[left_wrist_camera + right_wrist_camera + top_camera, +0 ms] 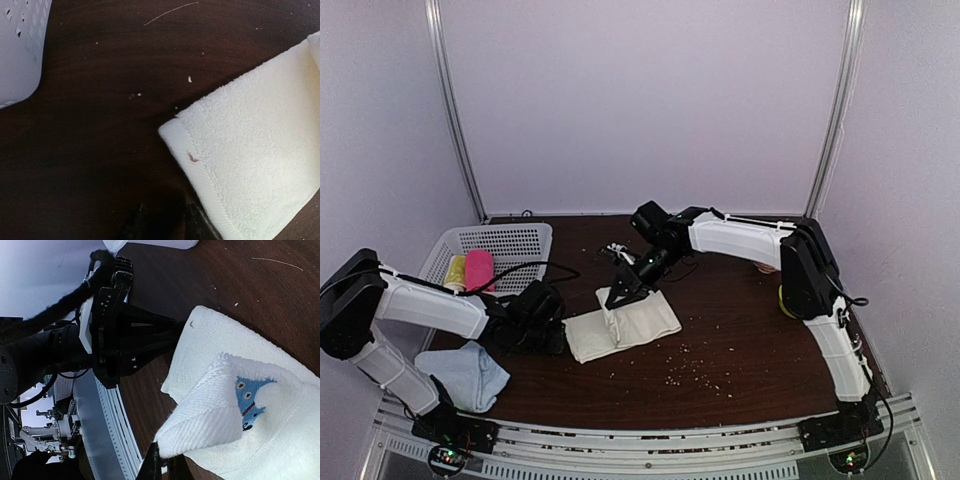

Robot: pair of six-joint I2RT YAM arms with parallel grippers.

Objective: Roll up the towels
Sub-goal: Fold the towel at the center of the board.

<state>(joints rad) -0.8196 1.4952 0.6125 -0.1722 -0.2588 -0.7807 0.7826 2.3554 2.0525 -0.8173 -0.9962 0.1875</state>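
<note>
Towels, two, neither rolled.

Item 1: cream-white towel [625,325], terry, with a blue embroidered figure [250,400]. It lies mid-table on the dark wooden table [750,340], folded to a short flat rectangle. One end is turned up and back over itself as a loose flap. This reads as the first turn of a roll, no more.

Item 2: pale blue towel [470,375]. It sits in a soft heap at the near left edge, beside the left arm's base, with no gripper on it. Judged untouched.

Right gripper [161,465]: fingers pinched tight on the edge of the cream-white towel's raised flap.

Left gripper [167,226]: low at the same towel's left hem. Its fingertips stand a little apart, with no cloth visible between them, and one tip is just beside the hem.

Also present: a white basket [515,238] at far left, holding a yellow roll [455,272] and a pink roll [478,268]. Pale crumbs [685,365] are scattered near the towel.

Remaining, by estimate: nearly all of the first roll and the whole of the second.
</note>
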